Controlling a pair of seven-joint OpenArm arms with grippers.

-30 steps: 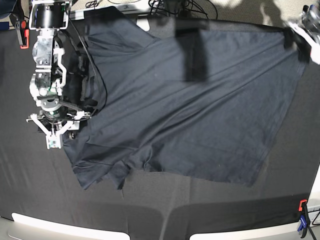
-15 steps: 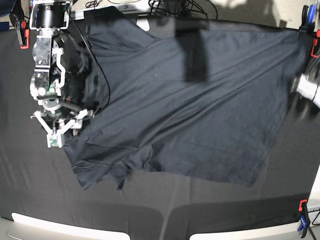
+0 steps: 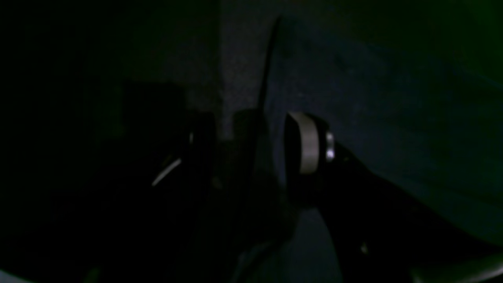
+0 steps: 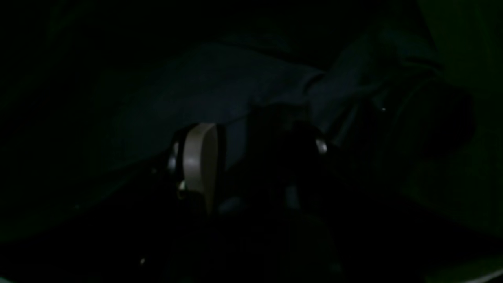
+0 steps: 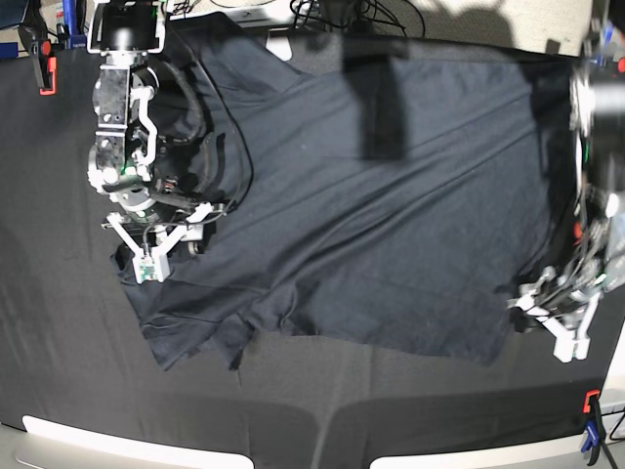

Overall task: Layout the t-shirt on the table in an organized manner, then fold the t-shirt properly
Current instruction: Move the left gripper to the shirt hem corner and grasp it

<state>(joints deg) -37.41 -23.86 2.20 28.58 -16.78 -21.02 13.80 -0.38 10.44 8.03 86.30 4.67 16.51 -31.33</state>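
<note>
The t-shirt (image 5: 371,215) lies spread across the middle of the table (image 5: 59,391), mostly flat but skewed, its long edges running on a diagonal. Soft creases cross the body, and the lower left corner is bunched and folded over on itself near the front of the table. A dark shadow band falls across the upper middle of the cloth.

On the left of the base view, the right gripper (image 5: 156,249) reaches down over the shirt's left edge, its pale fingers (image 5: 146,269) standing spread apart above the rumpled fabric. In its own wrist view the scene is very dark; one light pad (image 4: 200,161) shows with navy cloth folds behind it, the jaws set apart, and I cannot tell whether cloth sits between them.

On the right of the base view, the left gripper (image 5: 557,322) sits low at the shirt's lower right corner, just beside the hem, with its white fingers (image 5: 568,344) part open. Its wrist view is dim too: a grey pad (image 3: 308,143) on one side, a dark finger on the other, a thin edge of cloth running up between them without being pinched.

Orange clamps (image 5: 44,63) grip the table's corners
</note>
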